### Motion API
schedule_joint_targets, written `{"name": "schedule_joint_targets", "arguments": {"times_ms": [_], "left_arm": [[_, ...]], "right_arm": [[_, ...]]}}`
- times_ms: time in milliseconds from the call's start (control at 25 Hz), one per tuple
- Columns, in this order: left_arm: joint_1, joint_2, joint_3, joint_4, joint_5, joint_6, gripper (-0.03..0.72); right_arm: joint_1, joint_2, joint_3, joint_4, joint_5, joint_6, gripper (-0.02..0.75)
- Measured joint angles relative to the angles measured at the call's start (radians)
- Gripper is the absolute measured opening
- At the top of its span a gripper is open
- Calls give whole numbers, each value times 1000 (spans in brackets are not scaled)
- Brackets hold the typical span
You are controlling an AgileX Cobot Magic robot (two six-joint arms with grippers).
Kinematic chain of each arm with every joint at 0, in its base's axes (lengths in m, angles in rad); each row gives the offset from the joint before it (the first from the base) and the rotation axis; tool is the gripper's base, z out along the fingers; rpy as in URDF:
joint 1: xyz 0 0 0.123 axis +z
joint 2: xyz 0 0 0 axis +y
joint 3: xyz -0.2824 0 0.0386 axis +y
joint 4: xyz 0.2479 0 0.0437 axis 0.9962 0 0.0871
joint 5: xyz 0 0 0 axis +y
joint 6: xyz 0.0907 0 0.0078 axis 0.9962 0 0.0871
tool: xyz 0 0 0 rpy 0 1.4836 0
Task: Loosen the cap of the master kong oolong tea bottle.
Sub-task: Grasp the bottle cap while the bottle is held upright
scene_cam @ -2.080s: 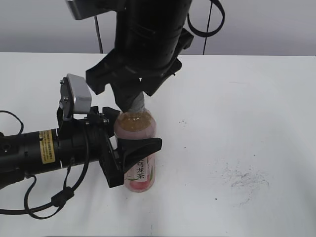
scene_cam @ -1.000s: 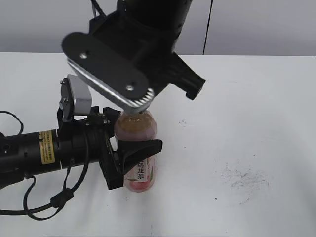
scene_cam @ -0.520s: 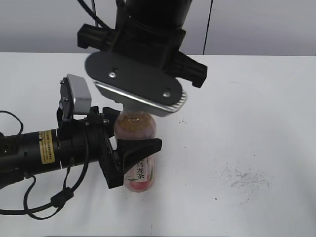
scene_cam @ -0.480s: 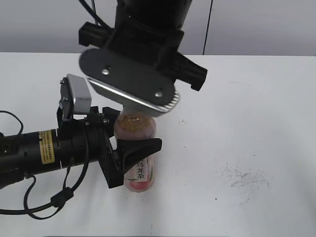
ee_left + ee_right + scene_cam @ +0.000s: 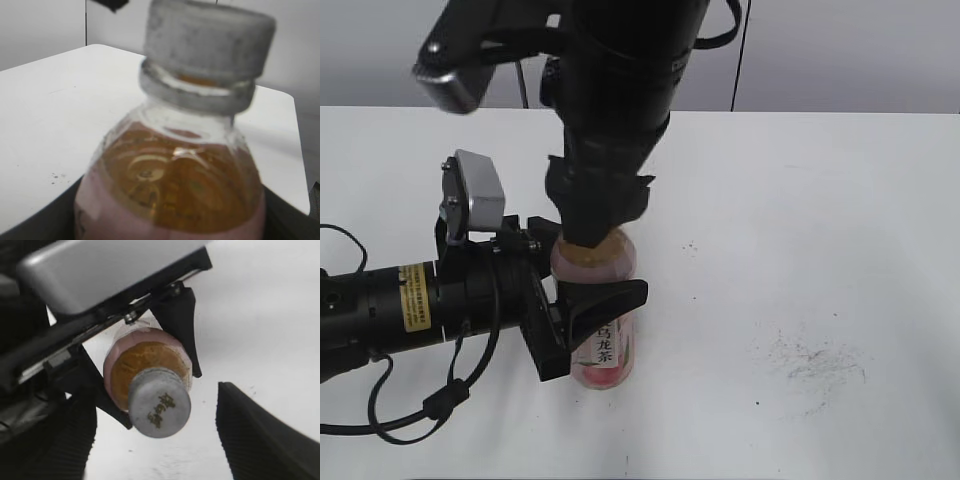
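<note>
Right wrist view: the right pincer [image 5: 155, 440] hangs straight above the cap [image 5: 159, 402], its two ribbed fingers [image 5: 252, 440] spread wide to either side and clear of it. In the exterior view this arm drops nearly vertically from the top of the frame and hides the cap. The left pincer [image 5: 582, 300] reaches in level from the left, low over the white bench [image 5: 820, 230], its black fingers pinching the master kong oolong tea bottle [image 5: 601, 345] around its middle, across the pink label. The bottle stands upright on the bench, long axis vertical, cap uppermost. The left wrist view shows the grey ribbed cap seated on the neck, amber tea below it.
</note>
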Motion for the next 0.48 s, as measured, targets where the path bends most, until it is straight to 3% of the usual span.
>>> {"name": "schedule_joint_targets", "arguments": {"times_ms": [280, 480], "left_arm": [[0, 0, 0, 0, 0, -1, 445], [0, 0, 0, 0, 0, -1, 445]], "right_arm": [[0, 0, 0, -6, 0, 628, 525], [0, 0, 0, -6, 0, 856, 426]]}}
